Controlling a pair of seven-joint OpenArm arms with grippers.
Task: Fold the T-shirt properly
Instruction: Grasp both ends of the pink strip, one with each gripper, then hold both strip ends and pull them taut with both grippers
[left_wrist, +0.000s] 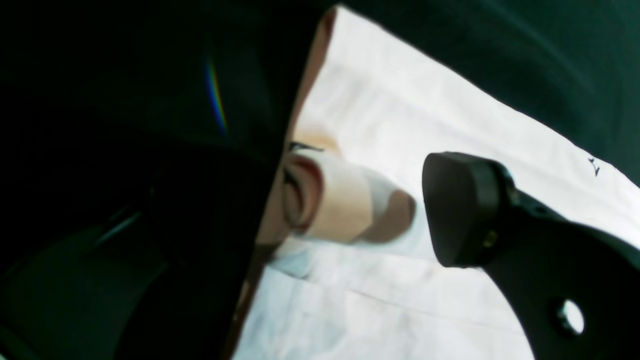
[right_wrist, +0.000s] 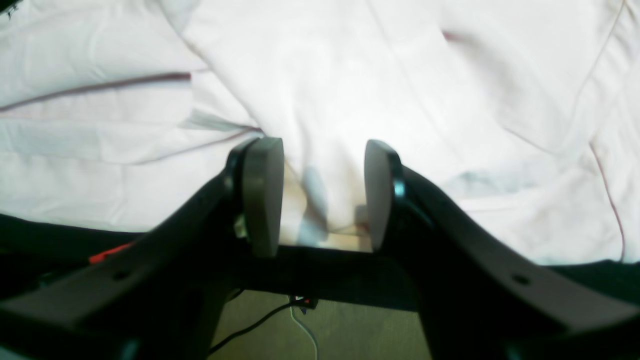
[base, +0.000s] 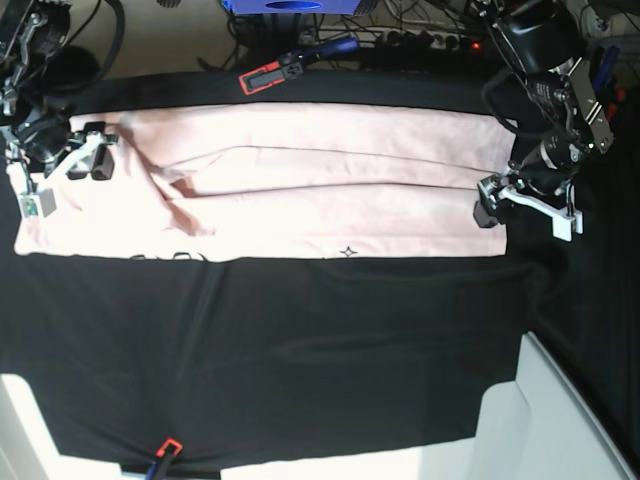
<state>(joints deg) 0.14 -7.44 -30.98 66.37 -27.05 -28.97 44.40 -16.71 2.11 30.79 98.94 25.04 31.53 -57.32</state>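
Note:
The pale pink T-shirt (base: 300, 180) lies as a long folded strip across the far half of the black table cloth (base: 300, 350), with small black graphics along its near edge. My right gripper (base: 92, 158) is at the shirt's left end. In the right wrist view its jaws (right_wrist: 321, 195) stand apart with nothing between the pads. My left gripper (base: 490, 210) is at the shirt's right end. In the left wrist view it (left_wrist: 355, 210) is open around a raised roll of cloth (left_wrist: 345, 205) that sits nearer the right finger.
A red-and-black tool (base: 275, 72) lies at the table's far edge and another (base: 165, 450) at the near edge. White panels (base: 560, 420) stand at the near right. Cables run behind the table and on the floor (right_wrist: 300, 310).

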